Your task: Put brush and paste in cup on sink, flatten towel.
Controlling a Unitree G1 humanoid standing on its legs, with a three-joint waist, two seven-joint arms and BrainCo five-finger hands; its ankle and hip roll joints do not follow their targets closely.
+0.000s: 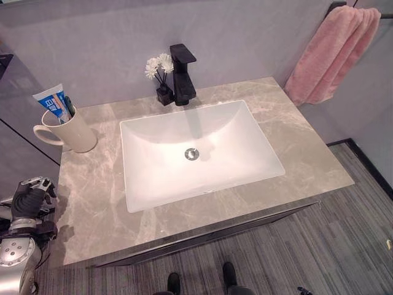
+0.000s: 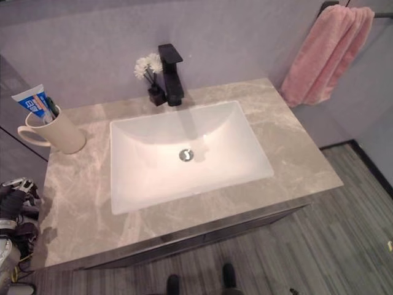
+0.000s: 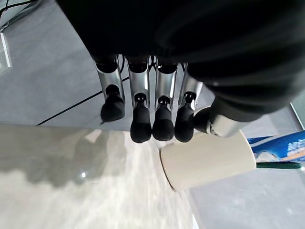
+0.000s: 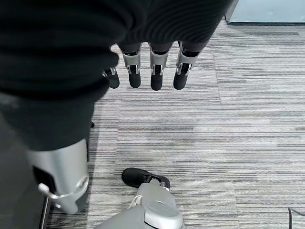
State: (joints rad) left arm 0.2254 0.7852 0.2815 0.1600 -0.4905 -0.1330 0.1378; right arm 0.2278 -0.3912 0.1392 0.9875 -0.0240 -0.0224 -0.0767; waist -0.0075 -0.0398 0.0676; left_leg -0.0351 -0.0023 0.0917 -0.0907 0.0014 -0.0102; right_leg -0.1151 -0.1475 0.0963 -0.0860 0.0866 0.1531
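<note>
A: Grey marble bench (image 1: 92, 196) round a white sink (image 1: 199, 153); what is done?
B: The paste (image 1: 52, 102) and brush (image 1: 69, 106) stand in the cup (image 1: 73, 131), upper left.
A: And left?
B: The towel (image 1: 331, 52), upper right, hangs bunched. The left hand (image 3: 152, 102) and right hand (image 4: 147, 71) are empty, fingers relaxed.

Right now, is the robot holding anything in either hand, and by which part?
Nothing is held. The left hand is nearly closed near the cup; the right hand hangs open over the floor.
</note>
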